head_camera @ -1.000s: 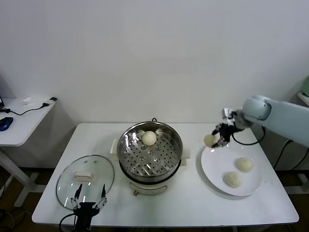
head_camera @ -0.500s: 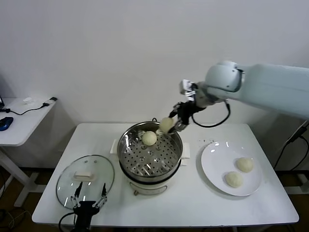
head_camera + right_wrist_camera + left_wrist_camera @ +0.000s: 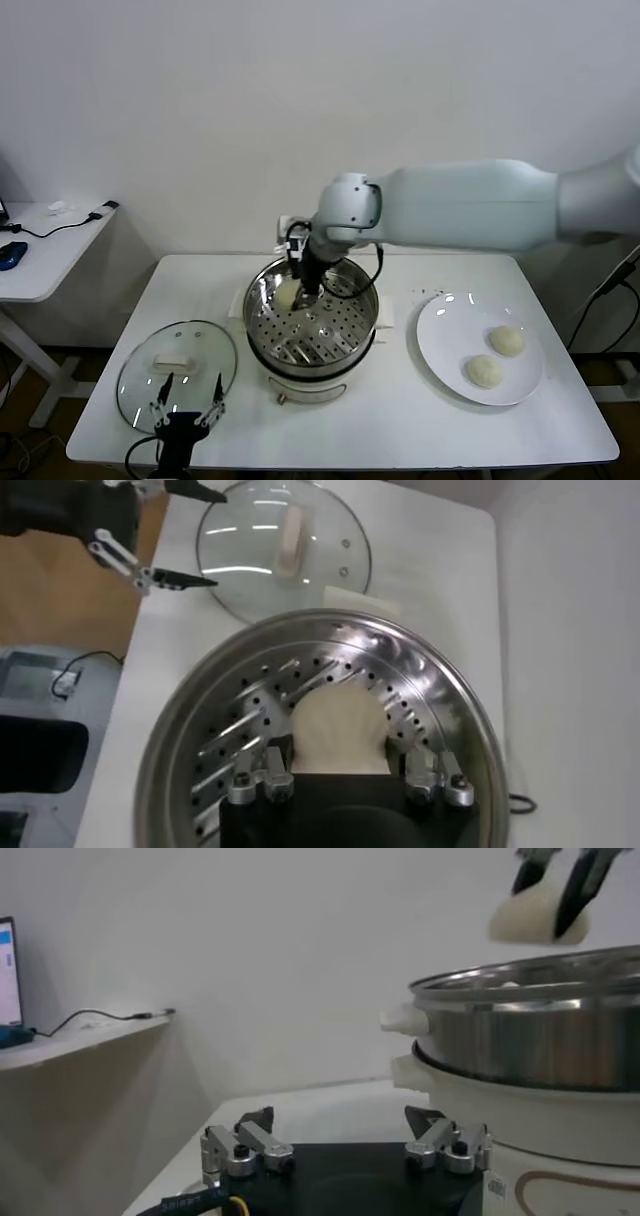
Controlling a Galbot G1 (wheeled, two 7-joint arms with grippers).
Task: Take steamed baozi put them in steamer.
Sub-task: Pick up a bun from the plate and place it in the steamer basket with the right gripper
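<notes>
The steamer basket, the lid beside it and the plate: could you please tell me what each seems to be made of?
The steamer basket looks like polished stainless steel: bright, mirror-like wall and a perforated floor. The lid seems to be clear glass, since the table shows through it, with a pale knob of unclear material. The plate appears to be glossy white ceramic or melamine; its sheen alone cannot settle which.

Right gripper (image 3: 297,287) fingers closed, arm extended.

The white bench (image 3: 420,420) carries the steamer (image 3: 312,330) at its middle. A round glass lid (image 3: 177,362) lies flat toward its left, and a white plate (image 3: 440,350) sits toward its right.
</notes>
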